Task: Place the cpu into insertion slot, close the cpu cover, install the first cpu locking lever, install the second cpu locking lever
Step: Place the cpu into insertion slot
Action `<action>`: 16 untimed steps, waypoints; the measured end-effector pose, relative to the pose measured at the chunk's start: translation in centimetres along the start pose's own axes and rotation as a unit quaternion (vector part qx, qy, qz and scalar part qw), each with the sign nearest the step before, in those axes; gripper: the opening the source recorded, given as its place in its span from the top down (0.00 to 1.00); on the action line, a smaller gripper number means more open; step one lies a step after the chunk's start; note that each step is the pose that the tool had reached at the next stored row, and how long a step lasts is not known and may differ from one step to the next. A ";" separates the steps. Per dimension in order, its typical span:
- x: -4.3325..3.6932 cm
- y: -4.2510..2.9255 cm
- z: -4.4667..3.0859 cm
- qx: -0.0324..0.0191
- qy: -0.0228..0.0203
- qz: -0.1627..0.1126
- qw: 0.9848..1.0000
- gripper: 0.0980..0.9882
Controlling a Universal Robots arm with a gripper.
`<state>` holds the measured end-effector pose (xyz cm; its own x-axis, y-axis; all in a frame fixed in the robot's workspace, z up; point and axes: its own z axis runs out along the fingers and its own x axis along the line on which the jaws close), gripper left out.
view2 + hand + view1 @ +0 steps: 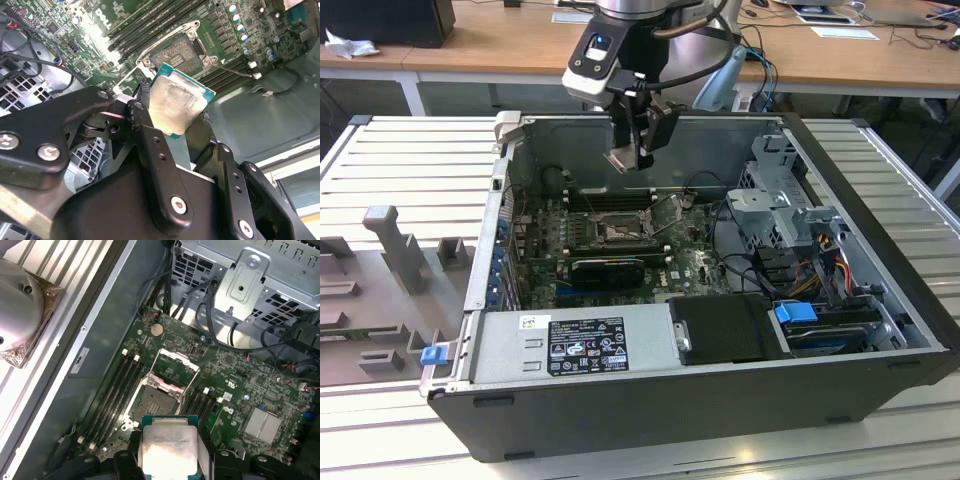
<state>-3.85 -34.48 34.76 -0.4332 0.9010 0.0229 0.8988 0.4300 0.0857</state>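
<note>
Cpu (177, 102) is pinched by its edges in my gripper (174, 120), upper centre of the exterior view, above the insertion slot (620, 232), whose cpu cover (175, 367) stands raised to admit it.

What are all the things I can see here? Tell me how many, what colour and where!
computer case: one, black, open, on the metal table
circuit board: one, green, on the case floor
insertion slot: one, dark frame, brownish centre, mid-board, empty
cpu cover: one, grey, hinged up at the slot's edge
memory slots: several, black, either side of the slot
power box: one, grey, by the near case wall
drive cage: one, silver, exterior view's right
cpu: one, silvery, held in the air over the board
hand: one, black, shut on the cpu
</note>
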 end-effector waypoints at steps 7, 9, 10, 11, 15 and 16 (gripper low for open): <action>0.00 0.00 0.04 0.000 -0.001 0.016 1.000 0.52; 0.00 0.00 0.05 -0.001 -0.002 0.024 1.000 0.52; 0.00 -0.01 0.06 -0.001 -0.002 0.026 1.000 0.52; 0.00 -0.01 0.06 -0.001 -0.002 0.028 1.000 0.52; 0.00 -0.01 0.07 -0.001 -0.003 0.039 0.999 0.52; 0.00 -0.01 0.07 -0.001 -0.004 0.041 0.999 0.52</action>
<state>-3.85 -34.48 34.70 -0.3571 0.9338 0.0229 0.9313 0.3541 0.0857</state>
